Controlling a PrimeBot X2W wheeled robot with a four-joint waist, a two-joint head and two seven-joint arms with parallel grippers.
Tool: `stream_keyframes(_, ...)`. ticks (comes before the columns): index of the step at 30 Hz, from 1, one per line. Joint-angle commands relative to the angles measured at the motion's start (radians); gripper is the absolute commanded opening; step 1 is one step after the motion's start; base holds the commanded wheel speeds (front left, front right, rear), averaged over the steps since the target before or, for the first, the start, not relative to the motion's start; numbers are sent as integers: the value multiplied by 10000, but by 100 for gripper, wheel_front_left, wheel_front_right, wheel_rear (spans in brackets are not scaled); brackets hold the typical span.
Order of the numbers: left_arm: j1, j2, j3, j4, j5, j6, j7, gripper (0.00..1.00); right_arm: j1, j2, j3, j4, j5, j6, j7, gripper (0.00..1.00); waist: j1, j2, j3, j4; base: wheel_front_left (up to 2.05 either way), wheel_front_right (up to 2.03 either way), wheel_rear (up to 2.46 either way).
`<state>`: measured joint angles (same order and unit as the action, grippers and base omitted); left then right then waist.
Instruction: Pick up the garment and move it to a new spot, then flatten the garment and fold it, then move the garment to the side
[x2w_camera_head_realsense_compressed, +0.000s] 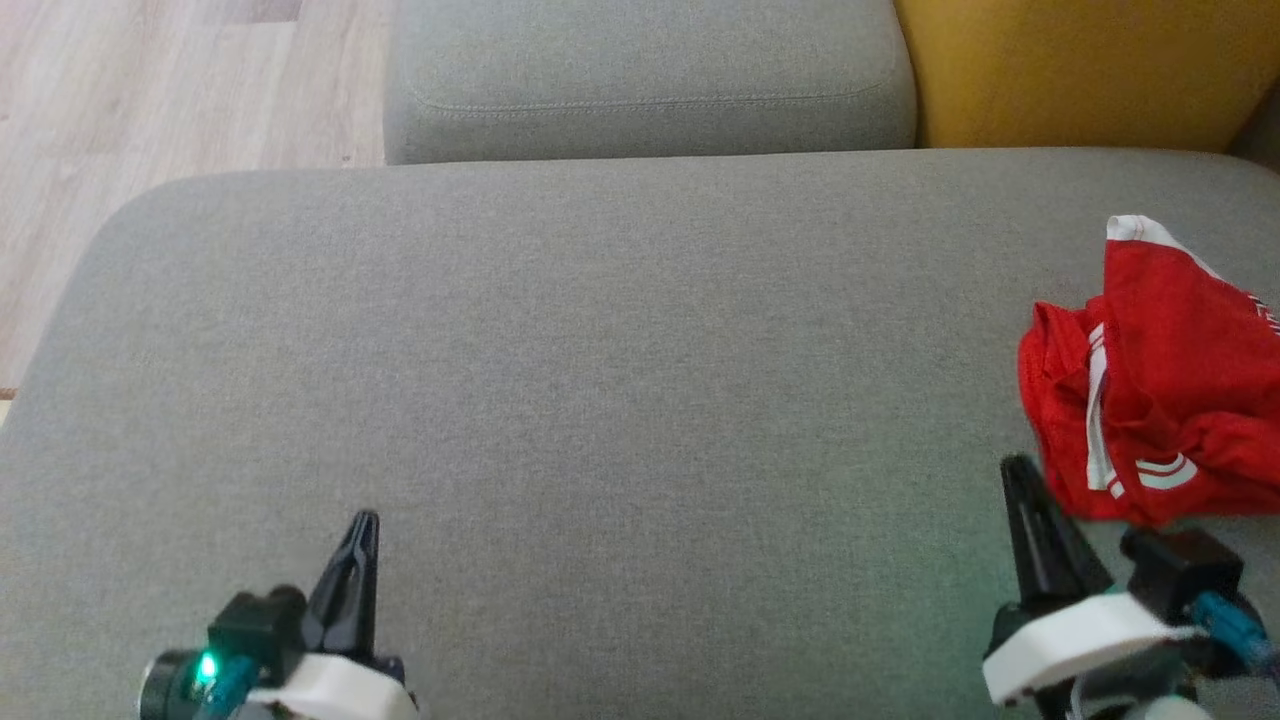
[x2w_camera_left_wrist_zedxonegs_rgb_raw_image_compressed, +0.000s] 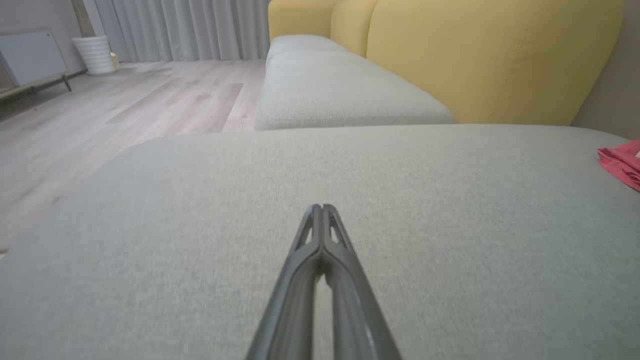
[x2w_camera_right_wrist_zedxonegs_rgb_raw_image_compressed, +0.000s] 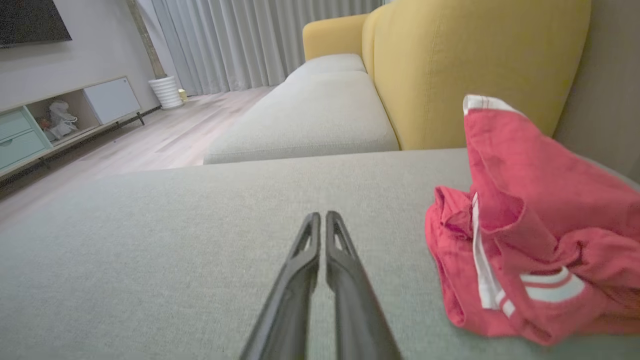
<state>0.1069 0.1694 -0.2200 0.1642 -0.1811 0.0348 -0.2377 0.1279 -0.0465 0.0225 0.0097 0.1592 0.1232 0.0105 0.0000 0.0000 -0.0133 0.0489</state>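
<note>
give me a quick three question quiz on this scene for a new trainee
1. True or false: the right gripper is holding the red garment.
2. The garment lies crumpled on: A the wooden floor, B the grey cushion, C the yellow backrest.
3. Fill in: the fingers of the left gripper are ___, with nothing between them.
Key: 1 false; 2 B; 3 shut.

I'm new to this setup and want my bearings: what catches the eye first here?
A crumpled red garment with white stripes lies at the right edge of the wide grey sofa cushion, close beside the right claw. Behind it rises a mustard-yellow backrest. The left claw sits shut at the lower left, far from the garment.
</note>
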Motion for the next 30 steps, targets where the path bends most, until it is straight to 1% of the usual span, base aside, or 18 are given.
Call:
stream_keyframes(1,-177,40,55,-255,-209,-24,35,0,-87,-3,0,-274,217,5,-21,0,0,0,2,-5,0,0,0)
stream_keyframes(25,-576,-136,619,-10,-3036,-342,657,0,-545,-171,-68,254,3198,19,30,0,0,0,33,-100,0,0,0)
stream_keyframes(30,-638,-169,716,18,-3498,-395,761,0,-616,-189,-88,335,3678,21,43,0,0,0,38,-116,0,0,0)
